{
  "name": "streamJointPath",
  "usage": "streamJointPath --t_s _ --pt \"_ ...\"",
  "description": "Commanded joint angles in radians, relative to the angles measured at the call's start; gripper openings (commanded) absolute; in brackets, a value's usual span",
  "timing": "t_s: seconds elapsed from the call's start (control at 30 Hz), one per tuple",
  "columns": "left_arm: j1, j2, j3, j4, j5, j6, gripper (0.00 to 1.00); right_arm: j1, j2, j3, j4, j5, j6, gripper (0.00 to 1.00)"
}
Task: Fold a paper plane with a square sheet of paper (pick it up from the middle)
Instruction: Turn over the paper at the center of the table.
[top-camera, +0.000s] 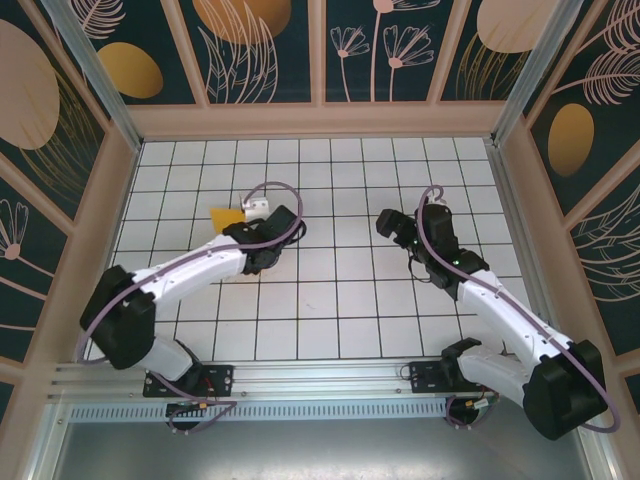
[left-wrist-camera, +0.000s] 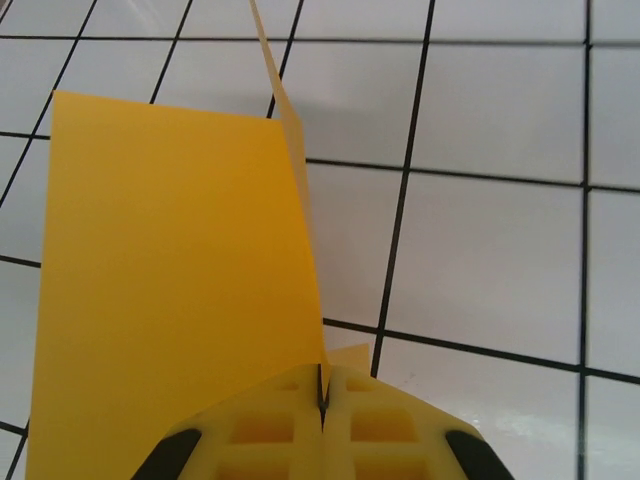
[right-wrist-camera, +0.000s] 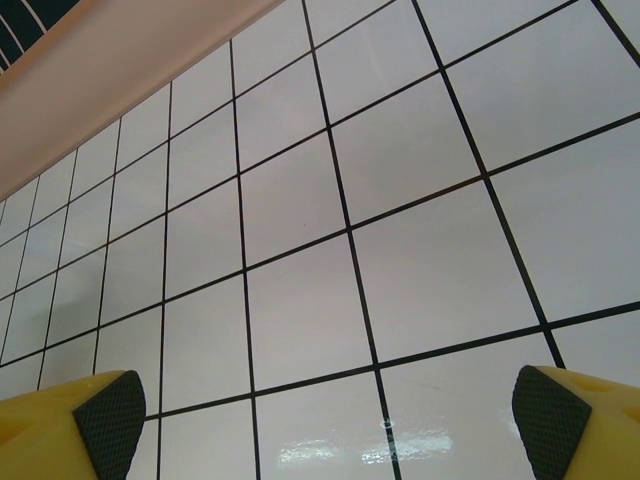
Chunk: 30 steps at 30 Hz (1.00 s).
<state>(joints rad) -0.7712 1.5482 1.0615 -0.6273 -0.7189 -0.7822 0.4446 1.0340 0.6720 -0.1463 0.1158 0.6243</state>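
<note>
We see the thin orange-yellow square sheet of paper (left-wrist-camera: 170, 280), already part-folded, with one flap standing up edge-on. It is clamped at its crease between the closed fingers of the left end effector (left-wrist-camera: 322, 400), over the left-middle of the white tiled bench (right-wrist-camera: 300, 250). The right end effector (right-wrist-camera: 325, 410) stands wide apart, holding nothing, well away from the sheet. We judge the risks to be that the narrow pinch lets the limp paper slide or twist, that the flap springs open, or that a right-hand press off the crease skews the fold.

light: bright, even | glare: table (right-wrist-camera: 390, 440) | shadow: soft, by paper (left-wrist-camera: 170, 280)
</note>
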Motion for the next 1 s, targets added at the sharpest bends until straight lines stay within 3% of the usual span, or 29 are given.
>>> streamJointPath --t_s 0.0,0.17,0.47,0.73,0.97 --pt "-0.041 0.119 0.063 -0.06 -0.104 -0.044 0.03 -0.007 -0.02 -0.017 0.032 0.019 -0.007 0.99" --pt "-0.112 0.328 0.193 -0.1 -0.142 -0.069 0.03 -0.013 -0.011 -0.015 0.019 0.003 0.022 0.99" --pt "-0.175 0.469 0.282 0.024 -0.003 -0.016 0.13 -0.032 -0.003 -0.029 -0.001 -0.008 0.066 0.97" --pt "-0.175 0.419 0.24 0.113 0.135 -0.001 0.29 -0.042 0.011 -0.028 -0.021 -0.042 0.052 0.97" --pt "-0.174 0.173 0.127 0.298 0.324 0.02 0.49 -0.037 0.081 -0.013 0.018 -0.224 0.04 0.96"
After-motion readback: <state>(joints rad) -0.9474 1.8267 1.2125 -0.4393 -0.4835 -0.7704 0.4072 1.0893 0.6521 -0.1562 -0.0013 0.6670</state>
